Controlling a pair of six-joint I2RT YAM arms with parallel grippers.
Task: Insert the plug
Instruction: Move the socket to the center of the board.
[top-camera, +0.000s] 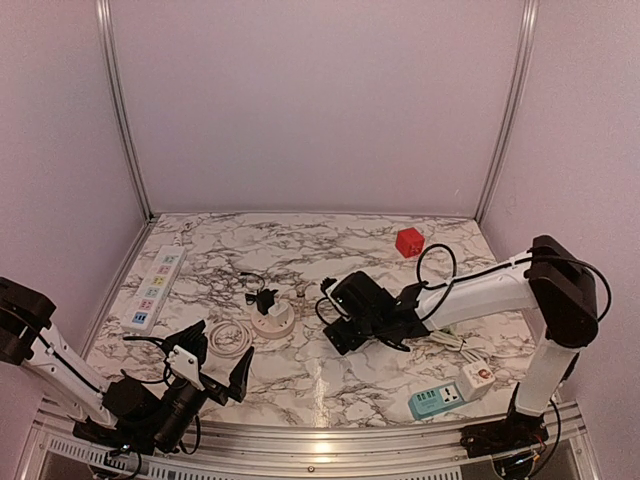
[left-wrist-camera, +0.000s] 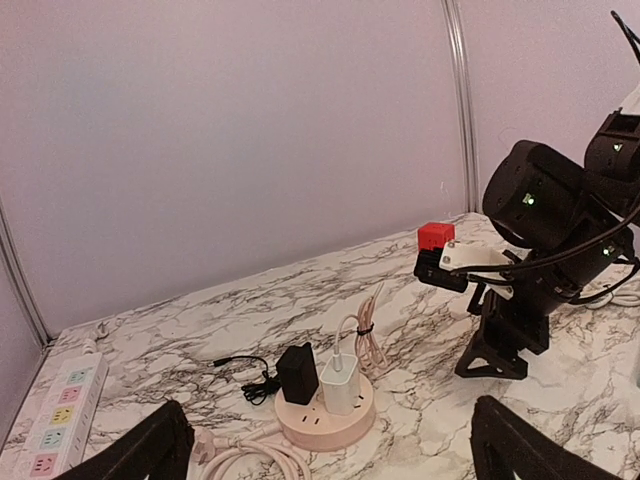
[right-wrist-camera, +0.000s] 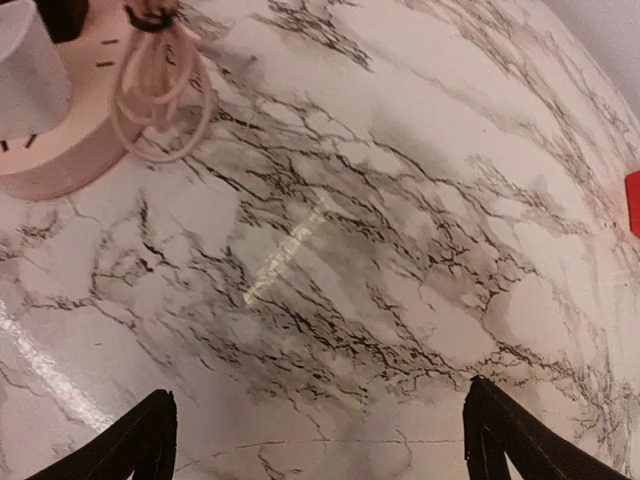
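Note:
A round pink socket hub (top-camera: 272, 320) sits left of the table's middle with a black adapter (left-wrist-camera: 297, 372) and a white charger (left-wrist-camera: 340, 385) plugged upright into its top. The charger's pink cable (left-wrist-camera: 368, 335) lies bundled behind the hub. My left gripper (top-camera: 215, 375) is open and empty, raised at the near left, facing the hub (left-wrist-camera: 325, 425). My right gripper (top-camera: 338, 338) is open and empty just right of the hub, above bare marble. In the right wrist view the hub (right-wrist-camera: 45, 150) and cable (right-wrist-camera: 155, 90) sit at the top left.
A long white power strip (top-camera: 155, 288) lies along the left wall. A white coiled cord (top-camera: 230, 338) lies beside the hub. A red cube (top-camera: 409, 242) sits at the back right. A teal strip (top-camera: 435, 400) with a white adapter (top-camera: 478, 377) lies near right.

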